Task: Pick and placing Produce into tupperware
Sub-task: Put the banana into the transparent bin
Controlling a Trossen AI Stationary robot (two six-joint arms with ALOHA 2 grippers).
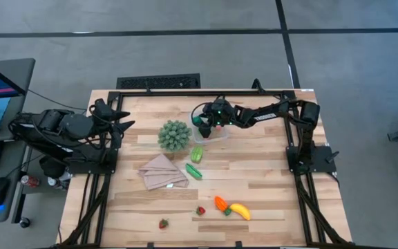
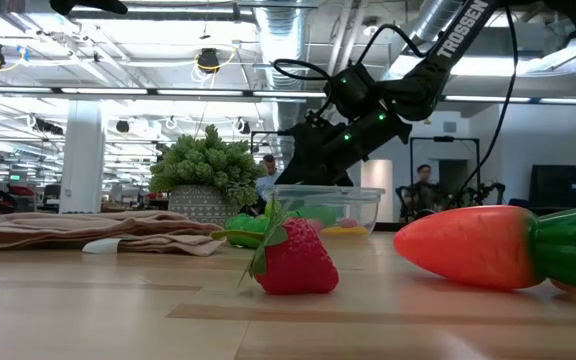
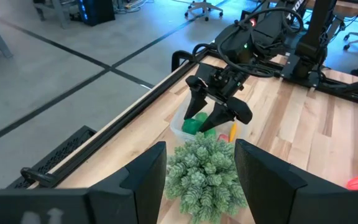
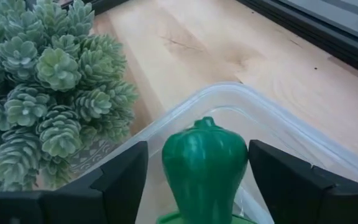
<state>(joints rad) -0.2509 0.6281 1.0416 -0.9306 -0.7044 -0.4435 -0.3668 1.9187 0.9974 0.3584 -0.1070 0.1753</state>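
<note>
The green pepper [image 4: 204,160] sits in the tupperware [image 4: 278,134], directly between the right gripper's [image 3: 219,112] two fingers. It looks a light, hard plastic toy, glossy and likely slippery, so it would be best taken across its broad shoulders, not by the small stem nub on top. In the right wrist view there is a clear gap on each side of it: the fingers are spread and grip nothing. Beside it in the box lie something yellow and something red, too small to name.

The tupperware is clear and thin-walled, probably light enough to slide if nudged. It stands near the far edge of the table [image 1: 268,187], just beside the potted succulent [image 1: 174,135].

Still outside: a pale green piece [image 1: 197,153] and a darker pod [image 1: 193,171] near the box, the carrot [image 1: 220,204] and banana [image 1: 240,211] together toward the near edge, and two strawberries [image 1: 200,210] [image 1: 163,223] well apart from the box. A tan cloth [image 1: 162,171] lies below the succulent.

The left gripper [image 1: 119,124] waits at the table's left edge, its fingers apart, empty.
</note>
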